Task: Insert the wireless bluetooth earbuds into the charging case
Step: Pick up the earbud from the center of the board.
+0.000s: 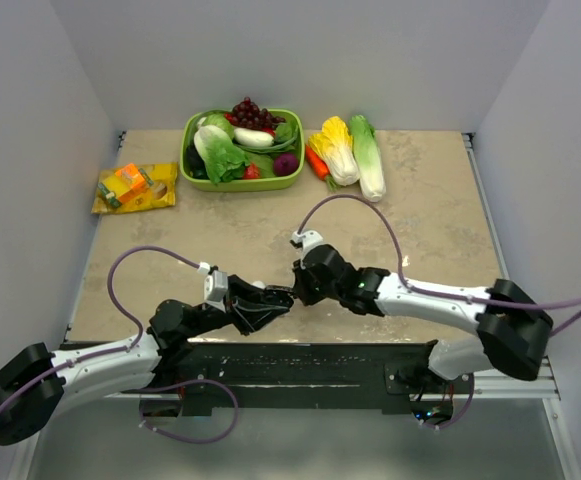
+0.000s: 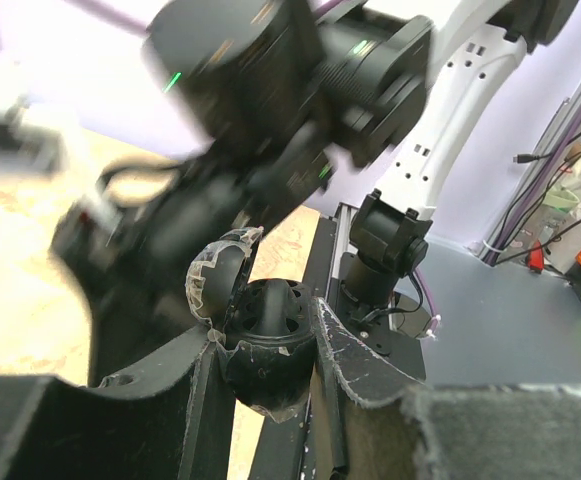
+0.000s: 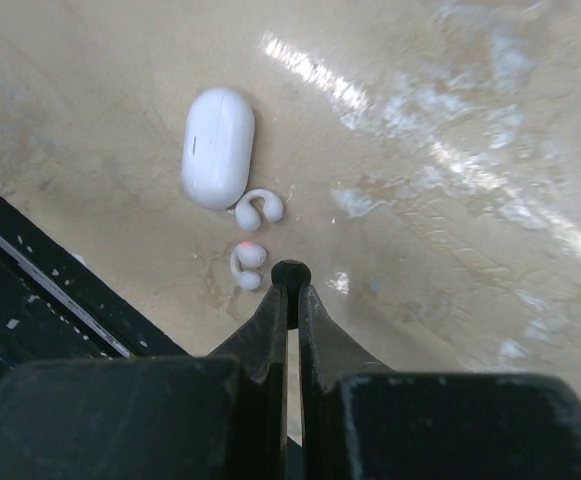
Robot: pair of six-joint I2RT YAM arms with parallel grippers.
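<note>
Left claw (image 2: 270, 340) clamps black case (image 2: 267, 345), lid open; right claw (image 3: 290, 285) pinches tiny black bud (image 3: 290, 272) — light, slippery, keep the tip grip; white buds (image 3: 254, 235) lie on bench (image 3: 450, 120).

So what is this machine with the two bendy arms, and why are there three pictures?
It is a robot with two arms bolted to a table. The big picture looks down from above. The other two come from small cameras on each wrist.

The left gripper holds a round black charging case, its lid open. The right gripper pinches something small and black, probably an earbud.

Below it on the table lie a closed white case and two white earbuds beside it.

At the far end sit a green basket of toy vegetables, loose toy vegetables and a yellow snack bag.
</note>
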